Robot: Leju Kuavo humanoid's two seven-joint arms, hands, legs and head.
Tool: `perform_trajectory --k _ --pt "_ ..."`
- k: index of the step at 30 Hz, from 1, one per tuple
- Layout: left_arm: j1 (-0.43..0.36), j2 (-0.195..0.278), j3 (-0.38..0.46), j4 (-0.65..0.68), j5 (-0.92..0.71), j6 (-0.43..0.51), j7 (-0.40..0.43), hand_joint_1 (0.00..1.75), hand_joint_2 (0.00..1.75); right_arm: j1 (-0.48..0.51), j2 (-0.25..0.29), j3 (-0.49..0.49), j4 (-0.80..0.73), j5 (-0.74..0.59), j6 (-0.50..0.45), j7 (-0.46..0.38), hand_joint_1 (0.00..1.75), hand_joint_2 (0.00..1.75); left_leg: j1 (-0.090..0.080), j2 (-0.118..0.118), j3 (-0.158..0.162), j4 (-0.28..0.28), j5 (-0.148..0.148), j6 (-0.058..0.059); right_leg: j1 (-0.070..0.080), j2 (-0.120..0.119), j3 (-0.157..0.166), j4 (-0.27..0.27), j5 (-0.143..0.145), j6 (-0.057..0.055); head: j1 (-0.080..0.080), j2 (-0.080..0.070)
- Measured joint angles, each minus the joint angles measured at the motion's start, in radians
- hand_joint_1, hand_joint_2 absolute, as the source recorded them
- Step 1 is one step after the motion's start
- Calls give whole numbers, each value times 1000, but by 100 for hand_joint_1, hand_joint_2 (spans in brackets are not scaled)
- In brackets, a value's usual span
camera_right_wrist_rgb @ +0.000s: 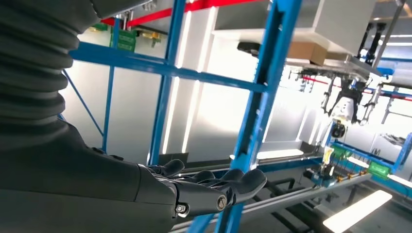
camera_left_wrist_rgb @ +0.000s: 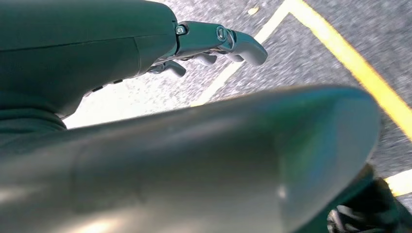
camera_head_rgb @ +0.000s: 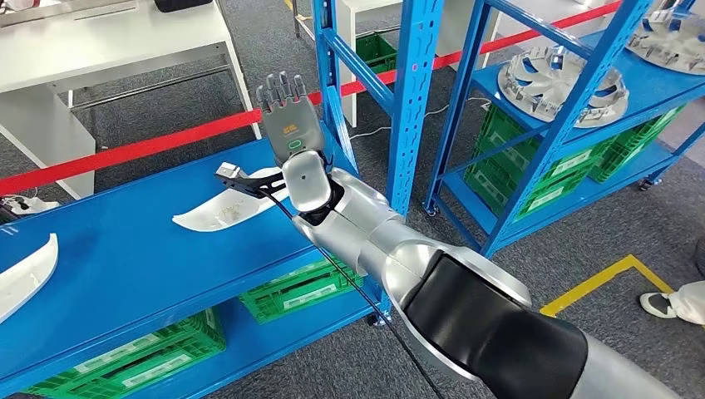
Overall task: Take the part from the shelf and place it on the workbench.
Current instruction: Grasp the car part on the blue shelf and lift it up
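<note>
Two white curved parts lie on your blue shelf [camera_head_rgb: 141,258]: item one, the nearer part [camera_head_rgb: 224,208], a long blade-like shell resting flat on the shelf deck just beside the right wrist; item two, a second white part [camera_head_rgb: 25,270] at the picture's left edge, well apart from the arm. Right robot hand [camera_head_rgb: 287,108]: raised above the shelf deck, palm facing away from you, fingers [camera_head_rgb: 283,86] straight and held close side by side, holding nothing; the right wrist view shows the same fingers [camera_right_wrist_rgb: 228,182] extended and bare against the blue shelf upright [camera_right_wrist_rgb: 262,97]. Left robot hand [camera_left_wrist_rgb: 209,46]: hanging low over grey floor with yellow floor tape [camera_left_wrist_rgb: 359,63], fingers loosely extended, nothing in it. Key relation for your next move: the nearer part lies to the left of and below the right robot hand, roughly level with the wrist rather than the fingertips, so the hand stands past and above it. Its long axis runs left to right across the shelf, rising slightly toward the wrist, with its near end at the small dark bracket [camera_head_rgb: 233,176] by the wrist. By my reading the right hand is the nearer one by far, and you would need to draw it back, lower it and turn the palm toward the part before any grasp. Also present: a red barrier tape [camera_head_rgb: 166,143] behind the shelf, green crates [camera_head_rgb: 299,287] on the lower deck, a white surface [camera_head_rgb: 116,41] beyond, probably your workbench.
</note>
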Motion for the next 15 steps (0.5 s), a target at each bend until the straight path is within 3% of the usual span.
perform_trajectory --k 2,12,15 --pt "0 -1 0 1 1 -1 2 0 0 0 0 0 1 0 3 0 0 175 -2 -3 11 -20 -5 2 4 2 3 -1 -6 5 0 0" --pt "-1 -3 0 1 0 -2 6 0 0 -4 -1 0 1 -1 6 1 0 175 -3 -14 15 -26 -23 24 4 -4 24 -35 -10 -1 4 0" --pt "-3 -2 0 1 -4 -2 8 0 0 -4 -3 0 1 -8 8 -7 0 175 -4 -14 15 -26 -22 27 3 -4 24 -36 -8 8 4 0"
